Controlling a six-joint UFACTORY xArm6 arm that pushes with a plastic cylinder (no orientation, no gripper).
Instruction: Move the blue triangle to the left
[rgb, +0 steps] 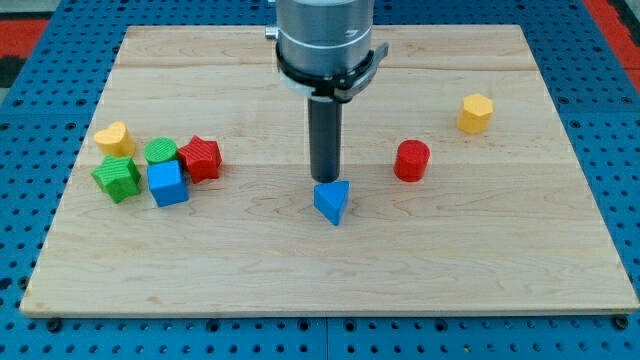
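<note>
My tip (326, 180) touches the blue triangle (333, 202).

The table (520, 250) is made of pale, smooth, matt wood with visible grain. On it, the blue triangle (333, 201) and red star-shaped block (201, 158) look like matt plastic.

No readable text, labels, brands, nos. or signs anywhere in view: nothing on the blocks, the wooden board (560, 260), the arm or the blue pegboard surround (620, 130).
</note>
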